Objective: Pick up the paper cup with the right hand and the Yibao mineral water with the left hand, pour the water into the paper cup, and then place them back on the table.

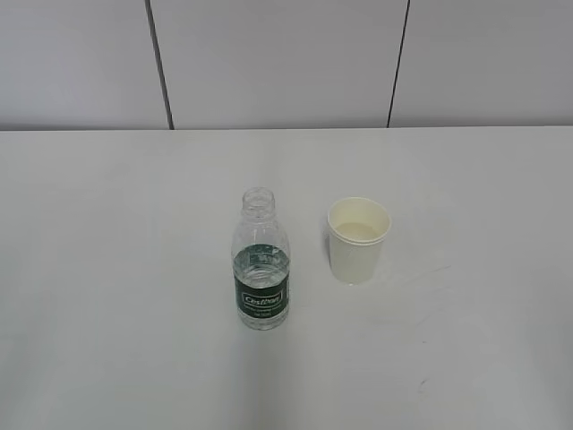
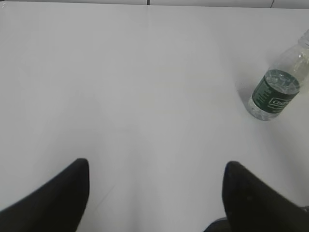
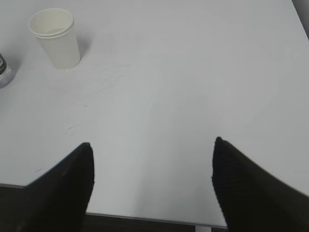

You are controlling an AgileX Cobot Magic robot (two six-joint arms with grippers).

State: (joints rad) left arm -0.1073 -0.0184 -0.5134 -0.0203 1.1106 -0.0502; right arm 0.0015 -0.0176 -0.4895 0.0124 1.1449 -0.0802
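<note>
Yibao mineral water (image 1: 262,262): upright, uncapped, mid-table, toward the near edge, partly filled.
Paper cup (image 1: 358,239): upright just beside the bottle on its right, apart from it.
Left hand (image 2: 154,181): jaws wide, holding nothing, above bare table (image 1: 107,269); bottle far to its right.
Right hand (image 3: 152,164): jaws wide, empty, over the near edge; cup well away.

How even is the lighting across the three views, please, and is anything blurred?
Exterior view: soft, even light, with the Yibao mineral water and paper cup sharp and faint shadows. Left wrist view: the left hand fingertips are blurred and the bottle is slightly soft. Right wrist view: the right hand fingertips are blurred too.
</note>
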